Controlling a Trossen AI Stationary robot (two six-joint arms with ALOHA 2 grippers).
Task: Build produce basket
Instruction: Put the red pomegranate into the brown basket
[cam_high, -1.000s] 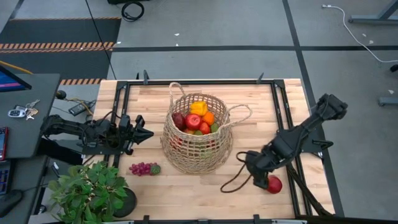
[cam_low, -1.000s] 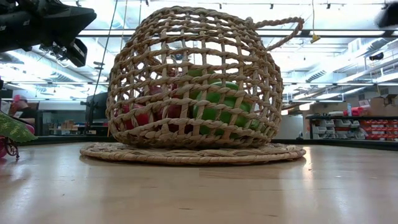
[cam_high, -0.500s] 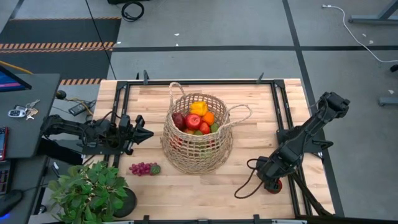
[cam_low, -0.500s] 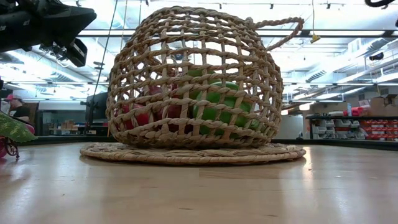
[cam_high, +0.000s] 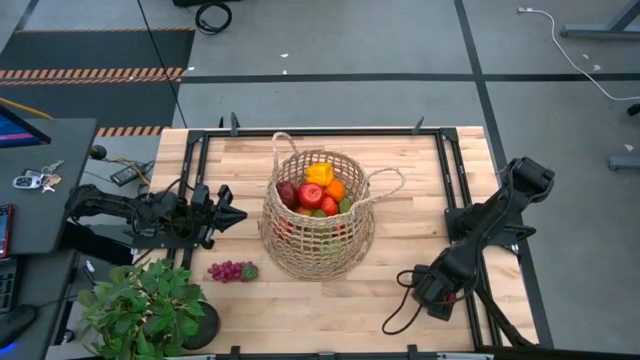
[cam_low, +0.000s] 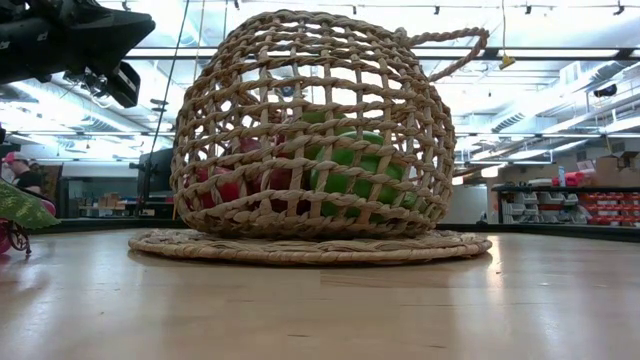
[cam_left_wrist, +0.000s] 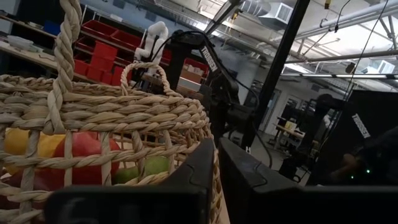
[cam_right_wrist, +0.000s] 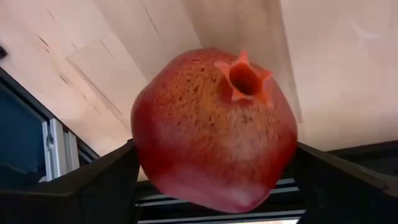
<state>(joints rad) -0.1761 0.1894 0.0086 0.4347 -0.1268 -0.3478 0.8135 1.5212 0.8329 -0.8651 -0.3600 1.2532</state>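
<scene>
The tan straw basket (cam_high: 318, 222) stands mid-table on its flat base, holding red, orange, yellow and green produce (cam_high: 318, 190); it also fills the low view (cam_low: 310, 130). A red pomegranate (cam_right_wrist: 214, 130) sits between the fingers of my right gripper (cam_high: 440, 290) near the table's near right corner. The gripper hides it in the high view. My left gripper (cam_high: 236, 215) is shut and empty, level, just left of the basket (cam_left_wrist: 112, 118). Purple grapes (cam_high: 228, 270) lie on the table near the basket's near left. My right gripper is open around the pomegranate, one finger (cam_right_wrist: 106, 183) at each of two opposite sides (cam_right_wrist: 140, 143). The fingers come from above, slanting down. The fruit's crown (cam_right_wrist: 244, 78) faces the wrist. Whether the fruit is off the table, I cannot tell.
A potted green plant (cam_high: 145, 305) stands at the near left corner. A black cable (cam_high: 400, 310) loops on the table beside my right gripper. A black frame rail (cam_high: 465, 230) runs along the table's right side. Bare wood (cam_high: 320, 300) lies in front of the basket.
My right gripper has moved toward the table's near right corner and down onto the pomegranate, which showed beside it before and is now covered by it in the high view. The cable loop has shifted with the arm.
</scene>
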